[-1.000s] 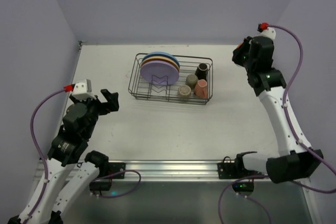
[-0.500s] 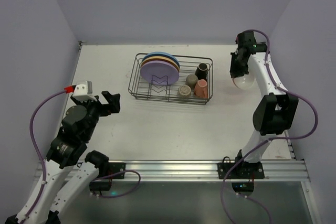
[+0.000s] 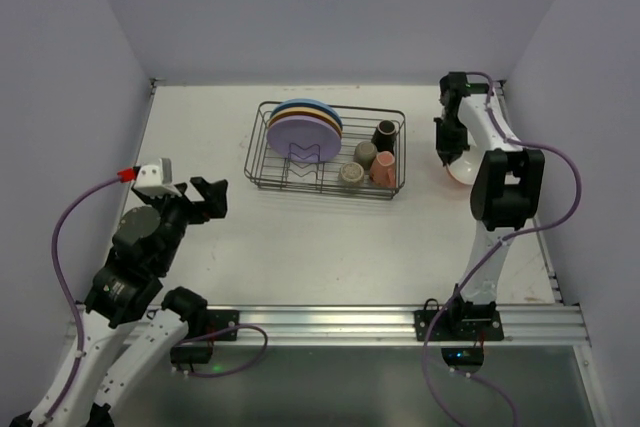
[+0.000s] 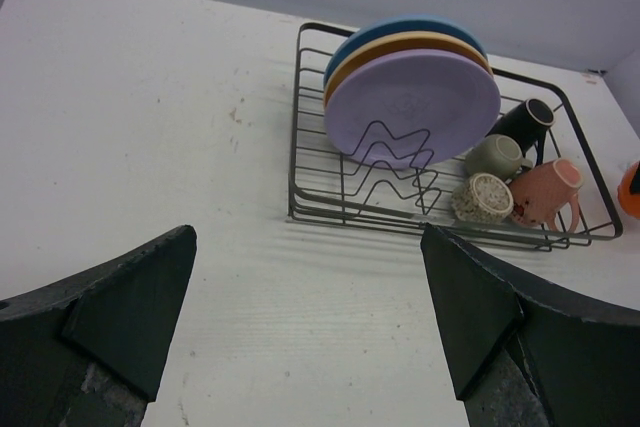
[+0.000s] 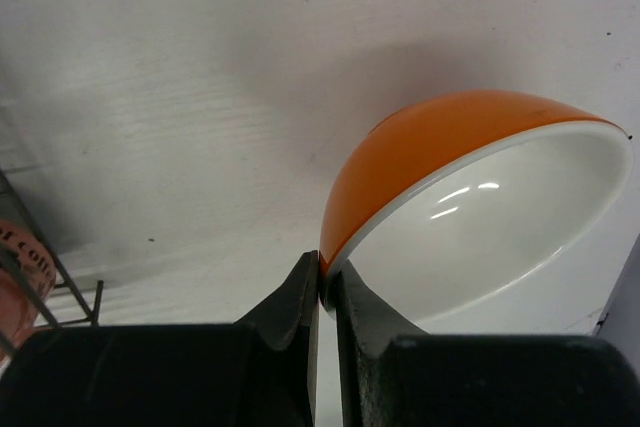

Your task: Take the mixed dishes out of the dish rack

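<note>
1. Since half a second ago, the right gripper (image 3: 446, 143) is sitting lower, bringing the bowl (image 3: 459, 170) down toward the table (image 3: 300, 237) to the right of the rack (image 3: 330, 192).
2. Its jaws are pinching the bowl's rim, one finger inside and one outside; the bowl is hanging tilted, and contact with the table cannot be told.
3. The left gripper (image 4: 308, 239) is hovering near the rack's front left, fingers spread wide and gripping nothing.
4. Plates (image 4: 412, 107) are standing on edge in the rack's left half, with cups (image 4: 505, 182) occupying its right end.
</note>
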